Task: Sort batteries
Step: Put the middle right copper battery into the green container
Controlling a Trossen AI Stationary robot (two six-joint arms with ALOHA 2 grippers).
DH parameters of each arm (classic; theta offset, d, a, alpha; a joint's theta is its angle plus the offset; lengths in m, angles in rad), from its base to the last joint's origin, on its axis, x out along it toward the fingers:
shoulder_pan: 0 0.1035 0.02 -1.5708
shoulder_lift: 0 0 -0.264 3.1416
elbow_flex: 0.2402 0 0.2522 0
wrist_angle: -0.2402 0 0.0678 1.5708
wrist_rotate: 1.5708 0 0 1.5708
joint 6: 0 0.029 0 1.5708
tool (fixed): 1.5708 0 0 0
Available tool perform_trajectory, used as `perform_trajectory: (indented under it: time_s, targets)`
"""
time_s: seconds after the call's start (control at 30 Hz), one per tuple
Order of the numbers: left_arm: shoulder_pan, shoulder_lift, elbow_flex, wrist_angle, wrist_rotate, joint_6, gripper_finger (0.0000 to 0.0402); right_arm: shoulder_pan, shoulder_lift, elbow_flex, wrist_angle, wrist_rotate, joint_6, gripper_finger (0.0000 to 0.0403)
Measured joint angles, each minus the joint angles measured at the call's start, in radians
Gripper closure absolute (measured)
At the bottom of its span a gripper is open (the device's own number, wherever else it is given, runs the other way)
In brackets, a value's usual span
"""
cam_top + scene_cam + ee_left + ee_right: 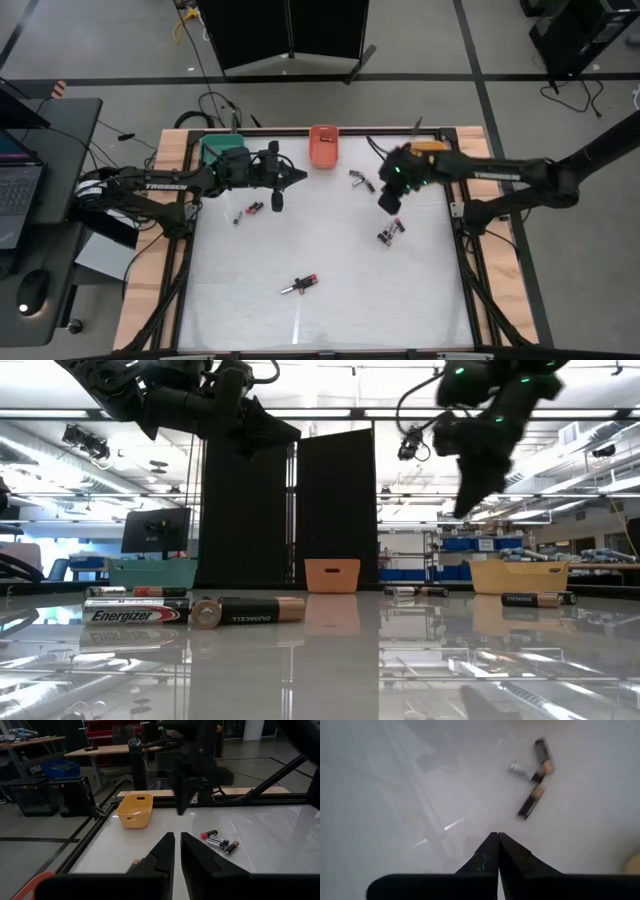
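Note:
Batteries lie in small groups on the white table: one near my left gripper, one toward the near edge, one below my right gripper, and one by the far side. In the low view the nearest ones are an Energizer and a Duracell. My left gripper hovers shut and empty near the green bin. My right gripper hangs shut and empty above the table; three batteries show ahead of its fingers.
Three small bins stand along the far edge: the green one, an orange one and a yellow one. A wooden frame borders the table. A laptop desk stands to the left, with cables beyond the far edge.

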Motion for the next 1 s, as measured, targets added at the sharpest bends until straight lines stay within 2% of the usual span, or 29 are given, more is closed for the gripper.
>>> perform_trajectory:
  time_s: [0.2,0.33,0.4,0.53,0.87,1.0]
  targets:
    - [0.000,0.000,0.000,-0.001,0.000,-0.015,0.0365,0.140,-0.066,-0.099,0.020,0.014,0.158,0.0368]
    - [0.000,0.000,0.000,-0.002,0.000,-0.016,0.0365,0.210,-0.044,-0.115,0.027,0.020,0.187,0.0348]
    - [0.000,0.000,0.000,-0.002,-0.003,-0.017,0.0365,0.226,-0.021,-0.113,0.054,0.059,0.187,0.0336]
    - [0.000,0.001,0.000,-0.002,-0.005,-0.023,0.0365,0.191,0.034,-0.111,0.155,0.119,0.191,0.0306]
    - [0.000,0.002,0.000,-0.005,-0.005,-0.028,0.0365,0.047,0.231,-0.111,0.302,0.168,0.125,0.0247]
    - [0.000,0.002,0.000,-0.015,-0.006,-0.038,0.0365,0.022,0.255,-0.111,0.339,0.148,0.093,0.0234]
